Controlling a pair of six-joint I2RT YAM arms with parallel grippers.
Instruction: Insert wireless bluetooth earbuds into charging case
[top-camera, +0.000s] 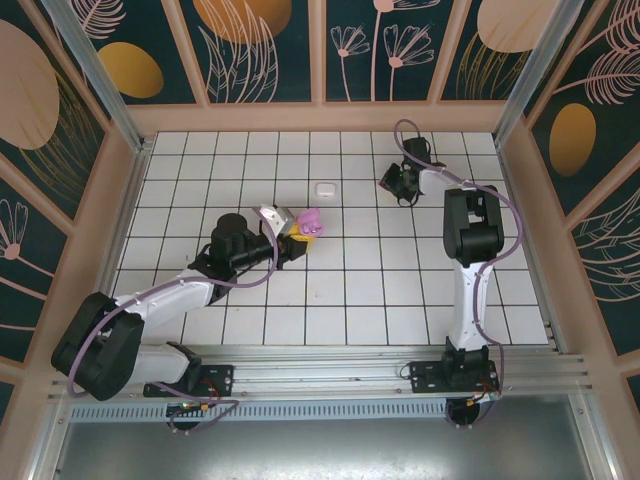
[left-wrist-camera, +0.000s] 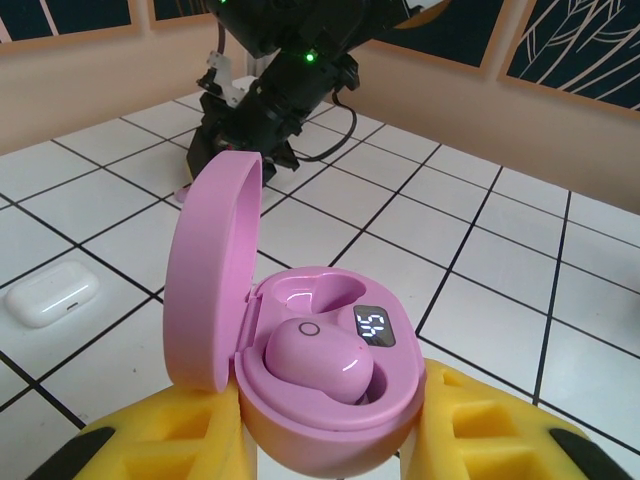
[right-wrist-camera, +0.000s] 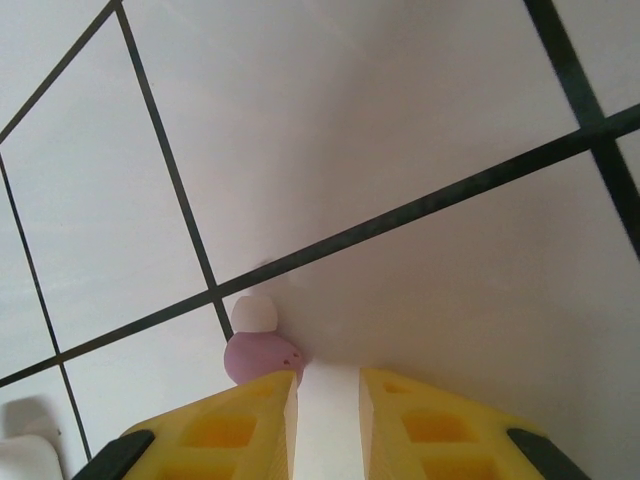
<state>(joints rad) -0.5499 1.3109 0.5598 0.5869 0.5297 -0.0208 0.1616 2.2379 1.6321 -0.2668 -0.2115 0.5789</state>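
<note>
The open pink charging case (left-wrist-camera: 310, 415) looks like smooth, glossy plastic, and the earbud (left-wrist-camera: 315, 358) seated in it shines the same. At nine o'clock of it the white case (left-wrist-camera: 52, 293) is glossy plastic too. The yellow pads (left-wrist-camera: 490, 425) look matt and foamy; the tiled table (left-wrist-camera: 490, 250) is smooth.

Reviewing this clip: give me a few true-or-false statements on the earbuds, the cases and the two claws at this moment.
1. The pink oval charging case has its lid raised. True.
2. Both seats in it are filled. False: one pink earbud sits in one seat; the other seat is empty.
3. The left claw grips that case. True.
4. The small white rounded box lies open. False: it lies closed on the tiled floor.
5. A second pink earbud with a white tip lies on the floor beside the right claw. True.
</note>
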